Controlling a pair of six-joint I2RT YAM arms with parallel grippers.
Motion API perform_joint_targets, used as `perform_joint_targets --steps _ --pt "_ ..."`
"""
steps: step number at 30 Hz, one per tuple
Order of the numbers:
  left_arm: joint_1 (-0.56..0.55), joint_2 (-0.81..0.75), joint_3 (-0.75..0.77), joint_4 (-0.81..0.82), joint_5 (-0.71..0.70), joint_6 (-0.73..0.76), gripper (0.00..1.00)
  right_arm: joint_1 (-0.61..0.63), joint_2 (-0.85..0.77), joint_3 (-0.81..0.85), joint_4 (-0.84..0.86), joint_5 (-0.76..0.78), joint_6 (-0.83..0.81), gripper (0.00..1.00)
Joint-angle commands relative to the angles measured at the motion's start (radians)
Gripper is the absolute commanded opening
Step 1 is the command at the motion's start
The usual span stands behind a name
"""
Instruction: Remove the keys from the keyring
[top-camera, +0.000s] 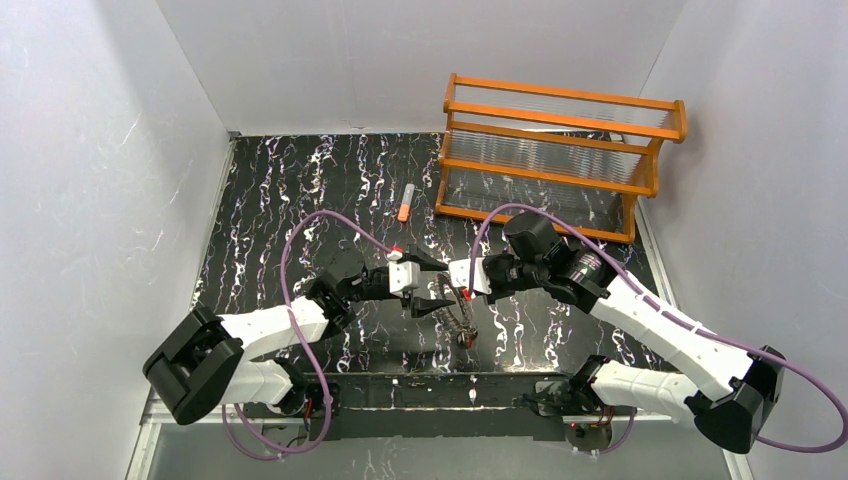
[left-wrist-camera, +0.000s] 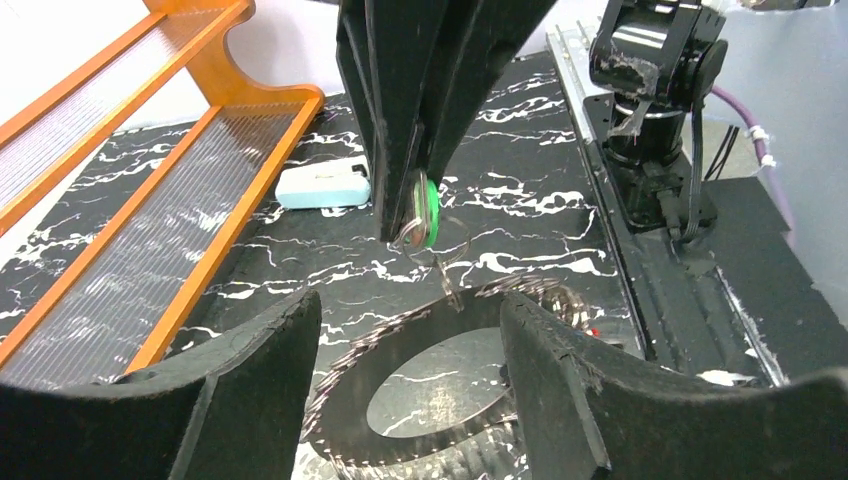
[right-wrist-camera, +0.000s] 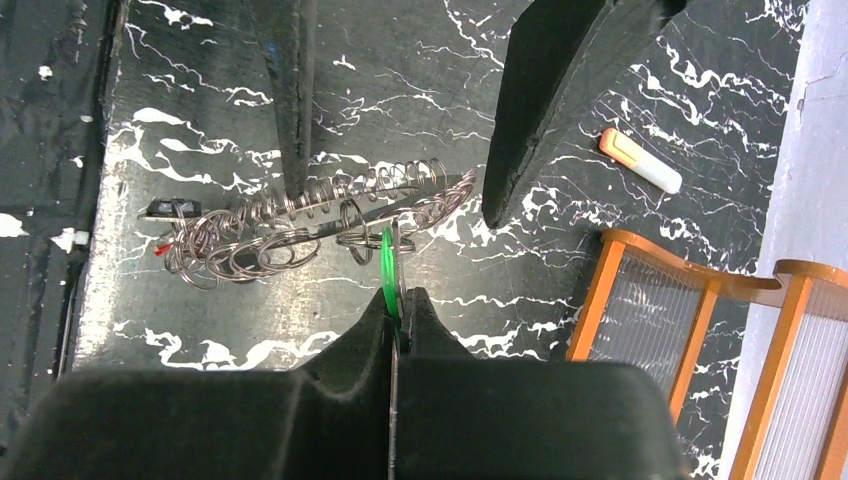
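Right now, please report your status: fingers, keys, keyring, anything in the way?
Right fingers shut on green key, not yet off keyring. Left fingers open, astride keyring. Nothing in the way.

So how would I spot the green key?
Find the middle of the black marbled table. There the right gripper pinches a tiny flat tag, the green key. It is the only bright green thing beside the silvery keyring.

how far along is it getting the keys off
Nothing finished: no key visibly lies free. In hand: the right gripper is shut on the green key, apparently linked to the keyring; the open left gripper straddles that ring. Left: all three, red key and dark key included.
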Motion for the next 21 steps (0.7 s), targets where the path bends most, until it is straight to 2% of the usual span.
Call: perform_joint_targets --steps 1,10,16,21 --pt "-0.015 -0.024 0.053 0.000 0.017 -0.076 0.64 0.011 0.004 0.002 0.059 0.041 -0.011 0.01" --pt "-0.035 0.002 0.100 -0.001 -0.096 -0.188 0.62 0.030 0.034 0.024 0.049 0.109 0.015 0.01" --pt "-0.041 0.044 0.130 -0.001 -0.115 -0.244 0.49 0.044 0.063 0.042 0.037 0.131 0.042 0.01" --pt "-0.045 0.071 0.130 -0.002 -0.107 -0.240 0.33 0.047 0.080 0.062 0.033 0.127 0.071 0.01"
